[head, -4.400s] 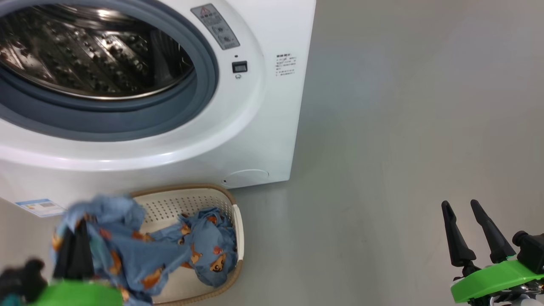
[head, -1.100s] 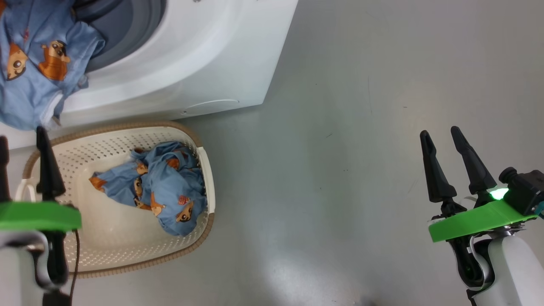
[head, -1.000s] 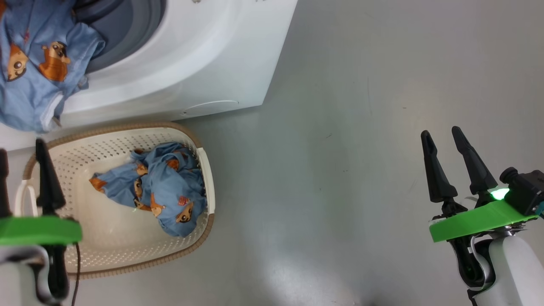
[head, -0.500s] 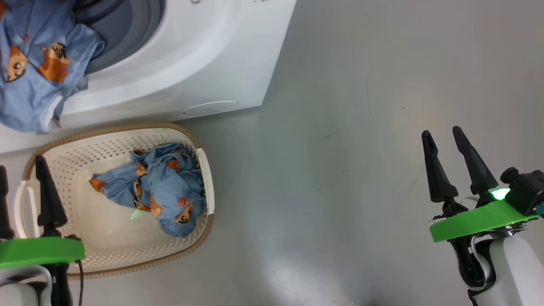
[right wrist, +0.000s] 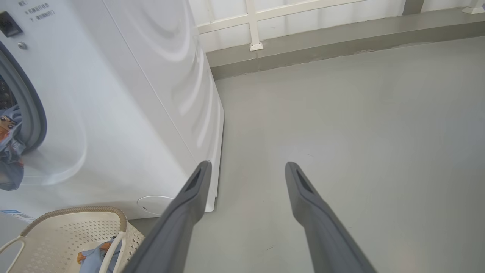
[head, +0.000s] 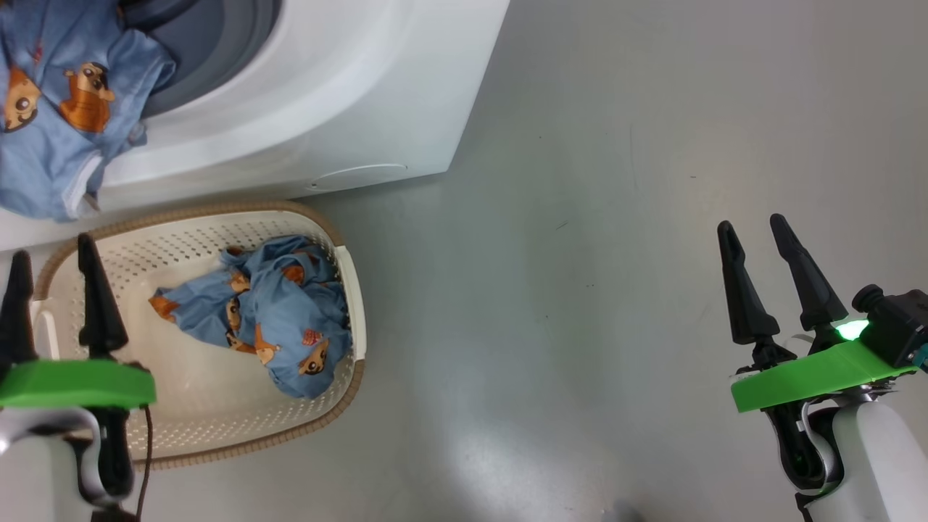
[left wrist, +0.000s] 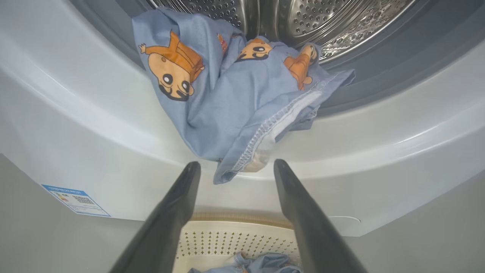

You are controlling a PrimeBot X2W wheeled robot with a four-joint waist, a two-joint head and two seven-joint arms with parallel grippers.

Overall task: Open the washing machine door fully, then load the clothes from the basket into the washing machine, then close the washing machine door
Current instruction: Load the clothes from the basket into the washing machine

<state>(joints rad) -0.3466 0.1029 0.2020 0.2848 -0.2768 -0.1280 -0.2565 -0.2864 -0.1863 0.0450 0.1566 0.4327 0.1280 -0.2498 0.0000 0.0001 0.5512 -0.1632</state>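
1. Over the left end of the small cream-white perforated plastic basket with the brown woven-look rim [head: 217, 212], the left end effector [head: 52, 250] is hovering. Its two long dark fingers are standing apart and gripping nothing.
2. The right end effector [head: 751, 223] is hanging over the bare grey floor [head: 580, 304], well apart from the basket. Its fingers are also standing apart and empty.
3. Step in hand: loading is going on, roughly halfway by my read. The mouth of the big white front-loading washing machine [head: 326, 94] is standing open, so the opening step looks done.
4. One light blue garment printed with orange-brown cartoon bears [left wrist: 227, 102] is draping over the grey rubber seal [left wrist: 398, 68]. Part of it is lying in the steel perforated drum [left wrist: 303, 19], while its hem is hanging down the white front lip, so it is not fully in.
5. The basket is sitting on the floor just beside the machine's front, below the mouth. It is holding one crumpled bundle of the same bear-print fabric [head: 283, 319] toward its right end.
6. The next move is likely calling for the left end effector to move forward to the garment hanging from the mouth and push it in.
7. The hanging hem is needing a push past the seal, or it is risking getting caught when the door closes.
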